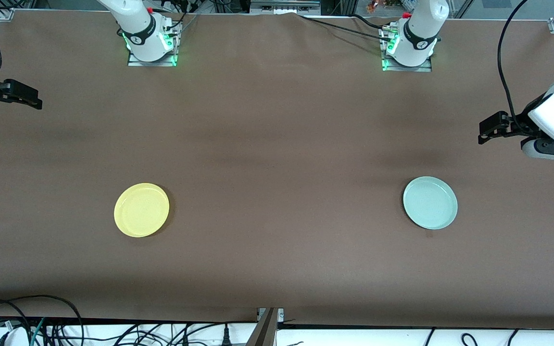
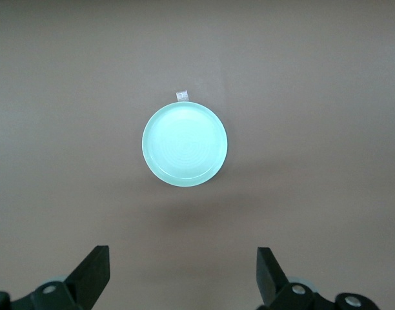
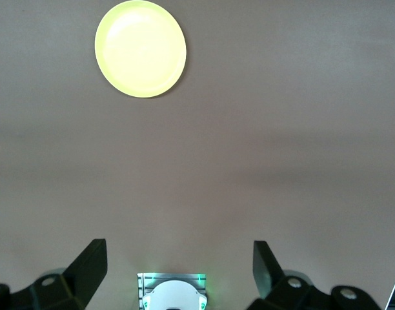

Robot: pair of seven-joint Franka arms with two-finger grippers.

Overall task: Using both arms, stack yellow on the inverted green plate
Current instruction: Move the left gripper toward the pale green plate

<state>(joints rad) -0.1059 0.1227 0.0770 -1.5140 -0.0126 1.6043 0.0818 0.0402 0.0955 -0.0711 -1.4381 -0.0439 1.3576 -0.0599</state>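
Green plate (image 1: 430,202) sits rim-up on the brown table (image 1: 277,144), lower right of the front frame, toward the left arm's end. It is not yet inverted; concentric rings of the bowl face show in the left wrist view (image 2: 184,145). A small pale tag pokes out at its edge there.

Yellow plate (image 1: 141,209) also lies rim-up, lower left of the front frame, toward the right arm's end, well apart from the green one.

Left gripper (image 1: 491,129) hangs at the right edge of the front frame, up over the table end. The green plate is the nearer of the two for this arm. Its fingers are spread wide and hold nothing (image 2: 182,278).

Right gripper (image 1: 19,98) hangs at the left edge of the front frame, likewise released and bare (image 3: 179,274). The yellow plate shows in the upper left of its wrist view (image 3: 140,48).

Both plates are round, so no long axis matters; any rim point serves for a pinch.

Judgement: the flip of the green plate comes first, and the left arm is placed for it. The cloth is flat and plain. Rims are shallow, so a grip may slip
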